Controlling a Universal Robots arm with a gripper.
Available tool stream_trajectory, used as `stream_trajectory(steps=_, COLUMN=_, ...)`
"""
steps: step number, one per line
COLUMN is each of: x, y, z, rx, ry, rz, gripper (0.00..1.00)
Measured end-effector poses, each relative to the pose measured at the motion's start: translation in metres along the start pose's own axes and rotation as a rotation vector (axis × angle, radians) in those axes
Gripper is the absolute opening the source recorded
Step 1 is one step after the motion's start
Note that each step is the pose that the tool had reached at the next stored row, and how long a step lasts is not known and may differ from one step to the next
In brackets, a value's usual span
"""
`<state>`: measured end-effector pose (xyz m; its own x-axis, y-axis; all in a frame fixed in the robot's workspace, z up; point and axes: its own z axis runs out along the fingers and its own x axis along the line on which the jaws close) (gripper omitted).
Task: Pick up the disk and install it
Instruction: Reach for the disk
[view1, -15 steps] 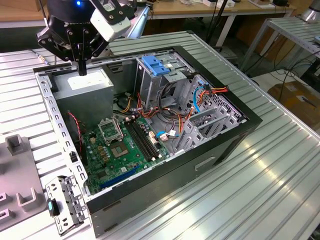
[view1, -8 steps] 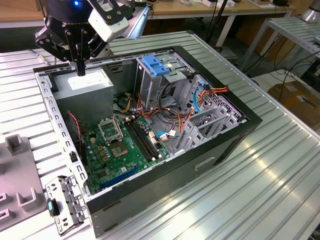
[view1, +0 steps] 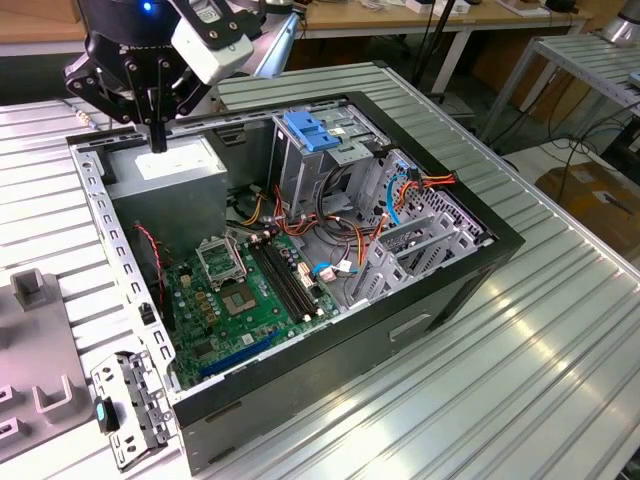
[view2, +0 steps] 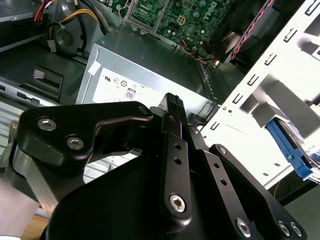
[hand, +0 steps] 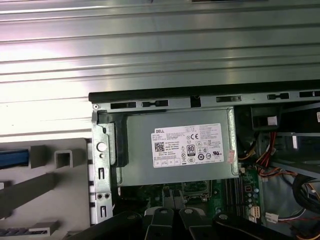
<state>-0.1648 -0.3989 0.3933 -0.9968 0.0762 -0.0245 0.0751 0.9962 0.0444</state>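
My gripper hangs over the back left corner of the open computer case, just above the grey power-supply box. Its fingers are pressed together with nothing between them. Of the disk I see a blue side rail past the case's perforated metal frame, and in the first wrist view a blue strip lying in the grey fixture outside the case. The rest of the disk is hidden. The metal drive cage with its blue latch stands at the case's far side.
The green motherboard lies on the case floor, with loose coloured cables beside the cage. A small metal bracket lies on the ribbed aluminium table at the exterior view's left front. Benches and cables stand behind.
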Motion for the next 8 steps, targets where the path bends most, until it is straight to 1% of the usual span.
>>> stream_trajectory(steps=8, x=0.0040, y=-0.0003, z=-0.0001, rx=0.0000, ry=0.0000, rz=0.000, gripper=0.11)
